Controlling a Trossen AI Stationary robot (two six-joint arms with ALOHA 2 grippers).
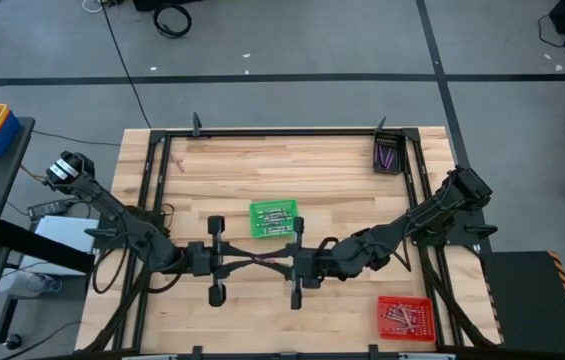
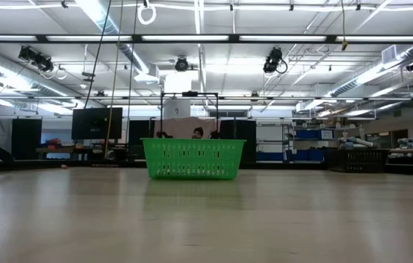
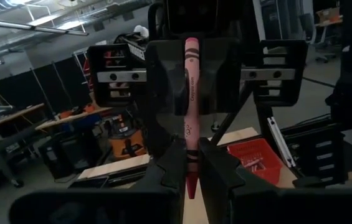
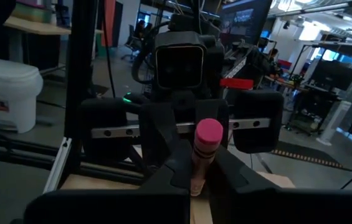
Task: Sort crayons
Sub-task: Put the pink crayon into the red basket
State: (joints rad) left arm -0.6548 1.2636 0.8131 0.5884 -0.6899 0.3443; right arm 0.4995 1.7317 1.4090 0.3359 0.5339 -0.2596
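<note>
Pink crayon (image 3: 190,112) held mid-bench between both hands: left hand (image 3: 190,163) clamped on one end, right hand (image 4: 197,168) closed on other. Light, stiff, waxy-slick, snappable; grip paper wrap, avoid bending.

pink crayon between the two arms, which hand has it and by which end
Both hands grip the pink crayon: the left hand near its pointed tip, the right hand on the other end's paper wrapper, just below the flat end.

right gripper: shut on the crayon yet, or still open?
Shut on it. In the right wrist view both dark fingers press the pink crayon from either side; the left gripper grips the same crayon too.
</note>
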